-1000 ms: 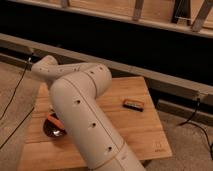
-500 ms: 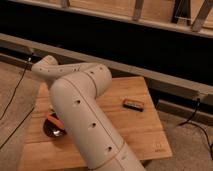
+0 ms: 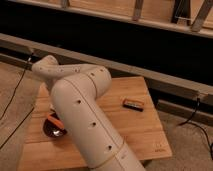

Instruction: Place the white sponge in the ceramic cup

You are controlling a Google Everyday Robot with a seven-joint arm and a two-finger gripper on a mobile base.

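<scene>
The ceramic cup (image 3: 51, 130), dark and glossy, sits at the left front of the wooden table (image 3: 140, 130), partly covered by my arm. An orange stick-shaped piece (image 3: 56, 121) lies at the cup's upper edge. My white arm (image 3: 85, 120) rises from the lower right, bends over the table's middle and reaches left to a joint (image 3: 45, 68) near the far left corner. The gripper is hidden behind the arm, somewhere over the table's left side. The white sponge is out of view.
A small black-and-orange flat bar (image 3: 133, 104) lies on the table's right half. A dark wall with a grey rail (image 3: 165, 82) runs behind the table. Black cables (image 3: 17, 92) trail over the floor at the left and right.
</scene>
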